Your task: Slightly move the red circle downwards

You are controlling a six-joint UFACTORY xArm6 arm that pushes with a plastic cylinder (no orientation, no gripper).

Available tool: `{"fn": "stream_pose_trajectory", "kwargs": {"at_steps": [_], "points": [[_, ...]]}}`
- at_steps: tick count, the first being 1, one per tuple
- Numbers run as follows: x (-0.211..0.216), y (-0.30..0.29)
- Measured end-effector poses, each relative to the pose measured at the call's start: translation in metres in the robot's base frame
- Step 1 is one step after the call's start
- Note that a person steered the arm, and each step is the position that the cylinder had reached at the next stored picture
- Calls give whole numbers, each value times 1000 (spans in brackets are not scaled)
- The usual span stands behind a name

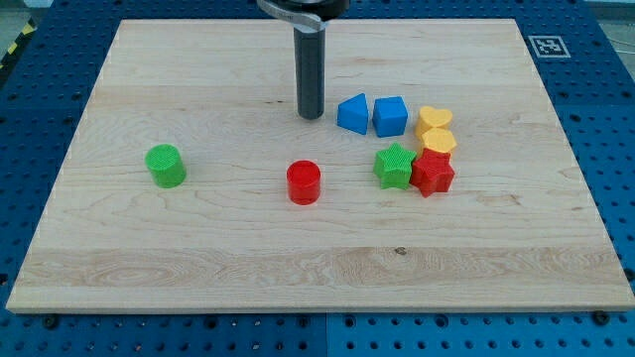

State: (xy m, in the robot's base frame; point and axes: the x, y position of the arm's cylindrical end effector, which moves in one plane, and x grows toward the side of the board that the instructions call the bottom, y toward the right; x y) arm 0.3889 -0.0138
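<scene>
The red circle (304, 182) is a short red cylinder standing near the middle of the wooden board (198, 258). My tip (311, 116) rests on the board toward the view's top from the red circle, a clear gap apart from it. The tip stands just to the view's left of the blue triangle block (352, 113).
A green cylinder (166, 165) stands at the view's left. To the right of the red circle lies a cluster: a blue cube (390, 116), a yellow heart (435, 120), a yellow hexagon (438, 142), a green star (394, 166) and a red star (433, 173).
</scene>
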Motion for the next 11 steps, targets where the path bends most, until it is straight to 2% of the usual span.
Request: {"fn": "stream_pose_trajectory", "kwargs": {"at_steps": [2,4,6,8,10,11], "points": [[29,-5],[39,-23],[74,-24],[85,-27],[85,-57],[100,-57]]}}
